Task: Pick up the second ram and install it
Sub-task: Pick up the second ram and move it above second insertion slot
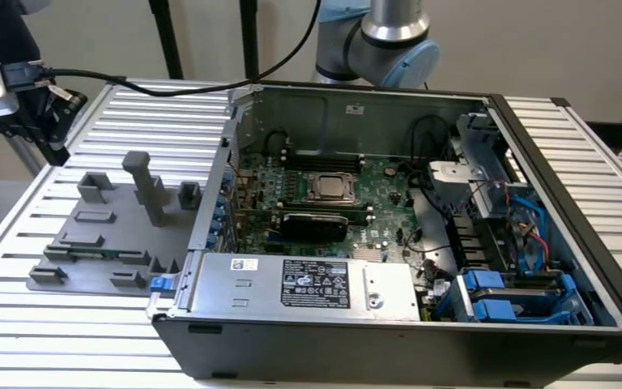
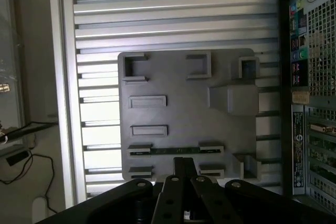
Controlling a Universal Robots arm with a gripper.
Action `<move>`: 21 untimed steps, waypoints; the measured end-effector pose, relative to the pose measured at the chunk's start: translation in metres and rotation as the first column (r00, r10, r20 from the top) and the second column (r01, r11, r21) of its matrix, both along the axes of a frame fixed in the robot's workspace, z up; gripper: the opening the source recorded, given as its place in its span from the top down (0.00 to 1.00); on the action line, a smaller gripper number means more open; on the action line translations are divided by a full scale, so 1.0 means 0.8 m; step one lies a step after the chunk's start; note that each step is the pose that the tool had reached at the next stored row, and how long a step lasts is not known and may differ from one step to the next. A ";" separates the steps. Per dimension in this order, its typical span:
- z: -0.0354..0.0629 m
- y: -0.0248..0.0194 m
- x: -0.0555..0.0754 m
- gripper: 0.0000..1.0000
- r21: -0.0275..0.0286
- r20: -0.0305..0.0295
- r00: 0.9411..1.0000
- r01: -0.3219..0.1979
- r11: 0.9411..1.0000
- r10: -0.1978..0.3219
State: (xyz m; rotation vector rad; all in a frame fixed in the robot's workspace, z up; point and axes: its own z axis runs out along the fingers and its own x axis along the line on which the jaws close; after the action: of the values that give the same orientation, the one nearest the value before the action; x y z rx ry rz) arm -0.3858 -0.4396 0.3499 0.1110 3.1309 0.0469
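Ram stick (image 2: 175,150) sat on edge in the grey tray (image 2: 184,106), at 9 o'clock from the computer case (image 1: 289,344) in the exterior view, presumably presenting its top for grasping; gripper (image 2: 185,165) hovered above, pressed together, empty.

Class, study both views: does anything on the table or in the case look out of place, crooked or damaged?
Nothing stands out. The ram lies straight in its slots on the grey holder, which sits flat on the table beside the open case. The gripper is nearest the ram.
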 end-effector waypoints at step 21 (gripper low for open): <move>-0.005 0.0000 0.000 0.89 0.000 0.000 0.976 -0.219 0.976 0.219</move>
State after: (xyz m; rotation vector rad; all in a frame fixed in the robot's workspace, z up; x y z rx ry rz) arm -0.3858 -0.4396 0.3461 -0.2347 3.1276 0.0481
